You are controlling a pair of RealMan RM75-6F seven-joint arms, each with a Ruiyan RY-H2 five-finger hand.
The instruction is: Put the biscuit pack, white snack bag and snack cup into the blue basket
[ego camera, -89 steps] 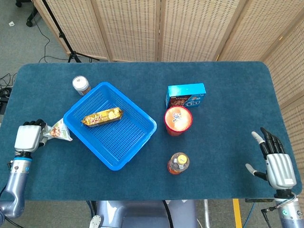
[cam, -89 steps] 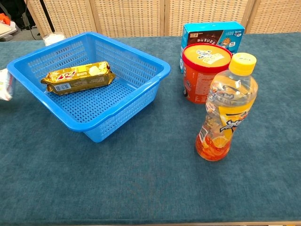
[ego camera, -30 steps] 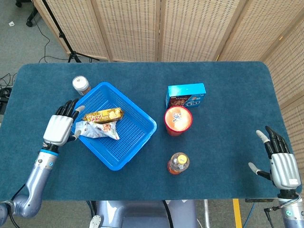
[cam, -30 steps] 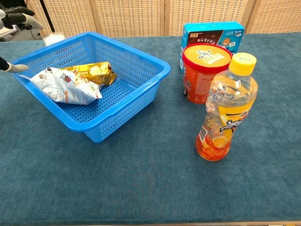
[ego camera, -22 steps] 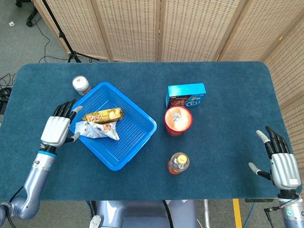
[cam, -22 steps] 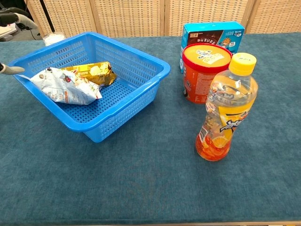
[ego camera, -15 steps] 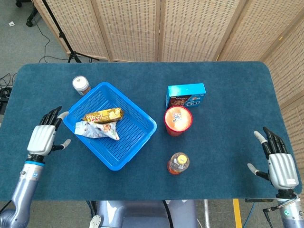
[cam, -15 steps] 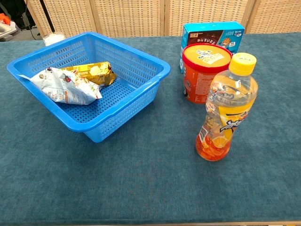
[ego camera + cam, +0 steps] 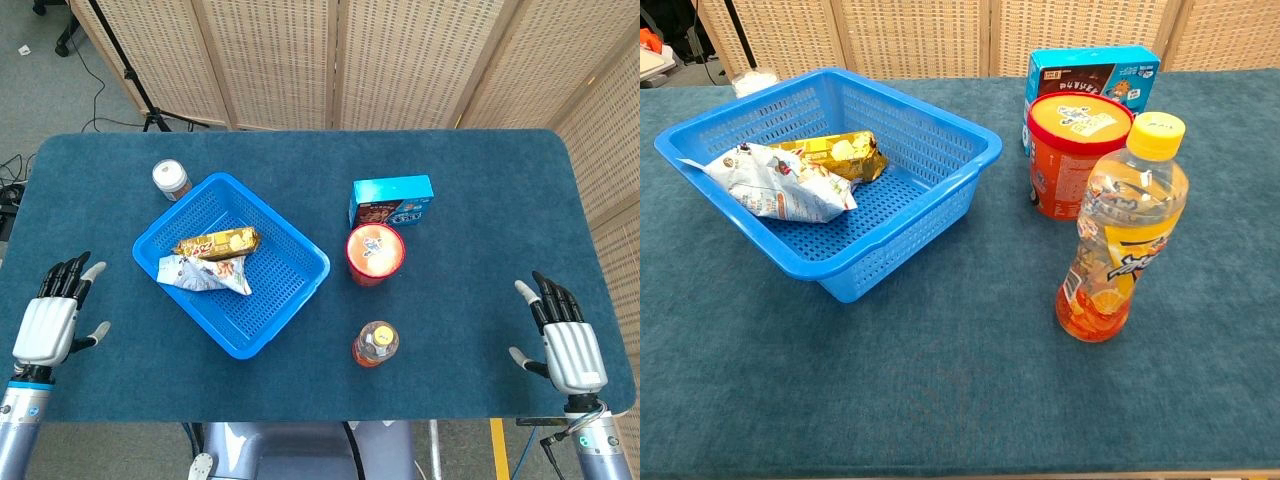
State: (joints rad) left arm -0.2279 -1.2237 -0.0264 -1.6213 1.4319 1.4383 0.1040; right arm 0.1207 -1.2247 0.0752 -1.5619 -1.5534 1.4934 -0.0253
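An orange drink bottle (image 9: pixel 375 344) stands at 6 o'clock of the snack cup (image 9: pixel 375 252), a blue box (image 9: pixel 391 200) at 12. The blue basket (image 9: pixel 290 285) holds the biscuit pack (image 9: pixel 215 243) and white snack bag (image 9: pixel 205 273). The left hand (image 9: pixel 47 325) and right hand (image 9: pixel 565 345) are spread wide, empty.

You have a blue carpeted table (image 9: pixel 470 180) as the work surface, its rounded corners visible in the head view. A bottle of orange drink (image 9: pixel 1122 232) with a yellow cap stands upright near the 6 o'clock edge of the table. At 12 o'clock from the bottle, further back, you will find a light blue box (image 9: pixel 1092 77) with printed pictures, standing on its long side. A small jar (image 9: pixel 171 179) with a pale lid sits toward 10 o'clock on the table, well apart from the bottle. Woven folding screens (image 9: pixel 400 60) stand behind the table, and a black tripod leg (image 9: pixel 125 70) is visible at upper left.
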